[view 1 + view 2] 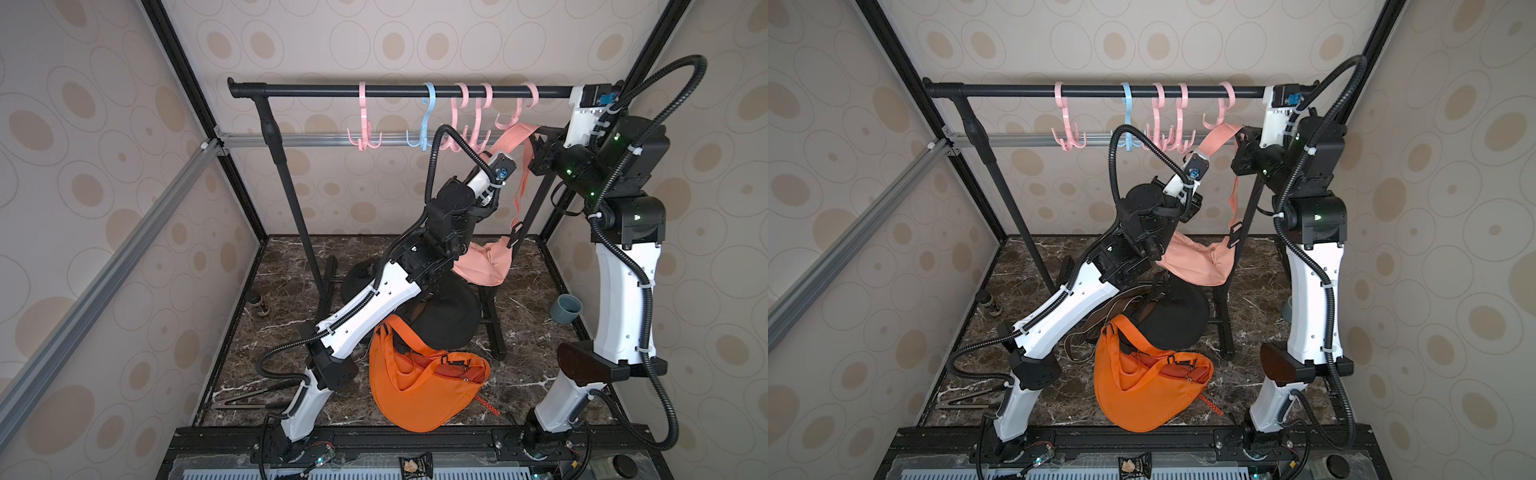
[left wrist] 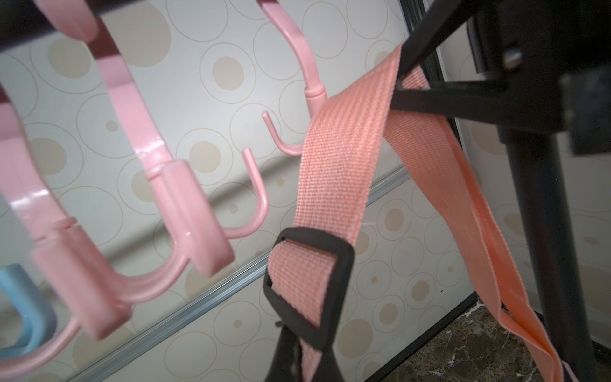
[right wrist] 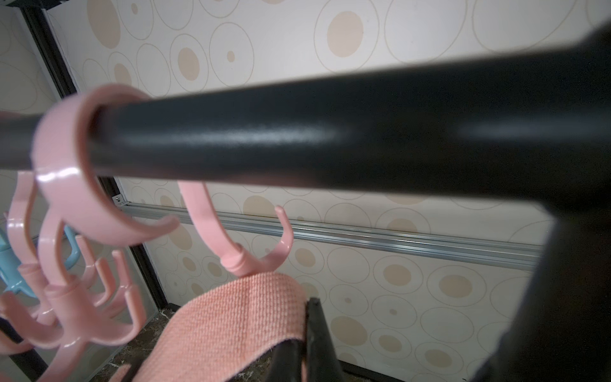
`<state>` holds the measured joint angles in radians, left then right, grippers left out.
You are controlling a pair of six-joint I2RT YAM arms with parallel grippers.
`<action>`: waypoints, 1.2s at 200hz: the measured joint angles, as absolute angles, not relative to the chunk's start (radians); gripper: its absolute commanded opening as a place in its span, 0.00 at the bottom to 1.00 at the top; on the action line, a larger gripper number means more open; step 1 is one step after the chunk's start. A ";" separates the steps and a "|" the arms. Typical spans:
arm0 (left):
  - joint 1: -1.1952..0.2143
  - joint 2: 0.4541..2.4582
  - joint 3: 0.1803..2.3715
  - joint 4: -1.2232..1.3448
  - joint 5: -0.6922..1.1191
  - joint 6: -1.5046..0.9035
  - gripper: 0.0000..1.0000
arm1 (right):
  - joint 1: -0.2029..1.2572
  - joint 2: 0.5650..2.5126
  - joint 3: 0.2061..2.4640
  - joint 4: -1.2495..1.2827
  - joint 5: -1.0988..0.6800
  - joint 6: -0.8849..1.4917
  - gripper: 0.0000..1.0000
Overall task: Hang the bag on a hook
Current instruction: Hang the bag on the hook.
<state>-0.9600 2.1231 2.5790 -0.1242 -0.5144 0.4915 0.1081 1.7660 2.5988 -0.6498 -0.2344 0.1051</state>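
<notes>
The pink bag [image 1: 482,266] hangs above the floor by its pink strap [image 1: 513,139], just below the black rail [image 1: 415,90]. My left gripper [image 2: 304,350] is shut on the strap right under its black buckle [image 2: 314,291]. Further along the strap, my right gripper [image 3: 305,334] is shut on it too, next to the rail's right end. Between the two, the strap [image 3: 224,330] stretches directly under the rightmost pink hook [image 3: 264,251], close to its prongs. From the frames I cannot tell whether the strap touches that hook. In both top views the hook [image 1: 513,118] [image 1: 1219,116] sits just above the strap.
More pink hooks [image 1: 365,137] and a blue hook [image 1: 426,124] hang further left on the rail. On the marble floor lie an orange bag [image 1: 419,382] and a black bag [image 1: 444,316]. A grey cup [image 1: 565,308] stands by the right arm. The rack's legs [image 1: 291,199] rise behind.
</notes>
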 measured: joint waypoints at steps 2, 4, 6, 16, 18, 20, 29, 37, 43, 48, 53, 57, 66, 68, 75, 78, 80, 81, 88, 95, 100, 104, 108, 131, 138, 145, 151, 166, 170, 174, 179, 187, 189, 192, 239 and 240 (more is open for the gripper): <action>-0.960 2.123 2.579 -0.126 -0.514 0.490 0.00 | 0.108 1.766 2.596 -0.648 -0.236 0.106 0.00; -0.960 2.123 2.579 -0.128 -0.514 0.489 0.00 | 0.108 1.764 2.594 -0.648 -0.236 0.107 0.00; -0.960 2.123 2.579 -0.130 -0.514 0.488 0.00 | 0.108 1.763 2.590 -0.646 -0.237 0.107 0.00; -0.960 2.125 2.579 -0.141 -0.514 0.482 0.00 | 0.108 1.758 2.577 -0.640 -0.242 0.111 0.00; -0.960 2.125 2.579 -0.143 -0.515 0.482 0.00 | 0.108 1.757 2.574 -0.639 -0.244 0.112 0.00; -0.960 2.125 2.579 -0.144 -0.515 0.480 0.00 | 0.108 1.755 2.572 -0.638 -0.244 0.112 0.00; -0.959 2.125 2.579 -0.152 -0.514 0.472 0.00 | 0.108 1.745 2.550 -0.628 -0.249 0.115 0.00; -0.959 2.125 2.579 -0.159 -0.514 0.465 0.00 | 0.108 1.732 2.522 -0.613 -0.252 0.119 0.00; -0.959 2.125 2.579 -0.163 -0.514 0.458 0.00 | 0.108 1.718 2.497 -0.602 -0.255 0.122 0.00; -0.959 2.125 2.579 -0.167 -0.513 0.453 0.00 | 0.108 1.710 2.483 -0.595 -0.257 0.124 0.00; -0.959 2.125 2.579 -0.171 -0.513 0.446 0.00 | 0.108 1.700 2.465 -0.587 -0.259 0.128 0.00; -0.959 2.125 2.579 -0.174 -0.510 0.440 0.00 | 0.107 1.694 2.454 -0.582 -0.261 0.131 0.00; -0.959 2.125 2.579 -0.182 -0.504 0.430 0.00 | 0.106 1.677 2.430 -0.572 -0.265 0.136 0.00; -0.959 2.125 2.579 -0.183 -0.502 0.426 0.00 | 0.106 1.674 2.426 -0.570 -0.266 0.138 0.00; -0.959 2.125 2.579 -0.189 -0.497 0.418 0.00 | 0.104 1.664 2.413 -0.565 -0.271 0.143 0.00; -0.959 2.125 2.579 -0.191 -0.496 0.415 0.00 | 0.104 1.662 2.410 -0.564 -0.273 0.144 0.00; -0.959 2.125 2.579 -0.193 -0.495 0.413 0.00 | 0.104 1.660 2.408 -0.562 -0.274 0.146 0.00; -0.959 2.125 2.579 -0.194 -0.494 0.412 0.00 | 0.104 1.659 2.407 -0.562 -0.274 0.147 0.00; -0.960 2.125 2.579 -0.199 -0.490 0.406 0.00 | 0.102 1.654 2.401 -0.559 -0.280 0.151 0.00; -0.960 2.125 2.579 -0.203 -0.487 0.402 0.00 | 0.102 1.650 2.396 -0.557 -0.285 0.155 0.00; -0.960 2.125 2.579 -0.206 -0.484 0.398 0.00 | 0.101 1.647 2.394 -0.556 -0.289 0.160 0.00; -0.960 2.125 2.579 -0.208 -0.482 0.395 0.00 | 0.101 1.647 2.392 -0.554 -0.292 0.162 0.00; -0.960 2.125 2.579 -0.210 -0.479 0.392 0.00 | 0.100 1.645 2.390 -0.553 -0.294 0.165 0.00; -0.960 2.125 2.579 -0.225 -0.465 0.376 0.14 | 0.099 1.641 2.371 -0.540 -0.308 0.182 0.00; -0.960 2.125 2.579 -0.230 -0.458 0.372 0.17 | 0.099 1.637 2.363 -0.533 -0.312 0.187 0.00; -0.960 2.125 2.579 -0.243 -0.454 0.363 0.18 | 0.099 1.636 2.356 -0.530 -0.313 0.194 0.00; -0.960 2.125 2.578 -0.252 -0.451 0.361 0.19 | 0.097 1.635 2.352 -0.528 -0.315 0.198 0.00; -0.960 2.125 2.573 -0.278 -0.444 0.355 0.23 | 0.096 1.634 2.343 -0.522 -0.315 0.207 0.00; -0.960 2.125 2.571 -0.282 -0.443 0.353 0.25 | 0.096 1.634 2.340 -0.520 -0.315 0.212 0.00; -0.960 2.125 2.569 -0.287 -0.442 0.350 0.26 | 0.096 1.633 2.337 -0.520 -0.315 0.214 0.00; -0.960 2.125 2.565 -0.294 -0.439 0.350 0.29 | 0.095 1.632 2.331 -0.518 -0.315 0.219 0.00; -0.960 2.125 2.560 -0.303 -0.437 0.348 0.30 | 0.095 1.632 2.324 -0.517 -0.317 0.224 0.00; -0.960 2.125 2.559 -0.306 -0.437 0.347 0.29 | 0.095 1.632 2.322 -0.516 -0.318 0.226 0.00; -0.960 2.125 2.557 -0.308 -0.435 0.347 0.30 | 0.095 1.632 2.319 -0.515 -0.319 0.228 0.00; -0.960 2.124 2.519 -0.336 -0.425 0.344 0.30 | 0.095 1.629 2.309 -0.509 -0.326 0.258 0.00; -0.960 2.124 2.518 -0.336 -0.425 0.344 0.30 | 0.095 1.629 2.309 -0.509 -0.326 0.258 0.00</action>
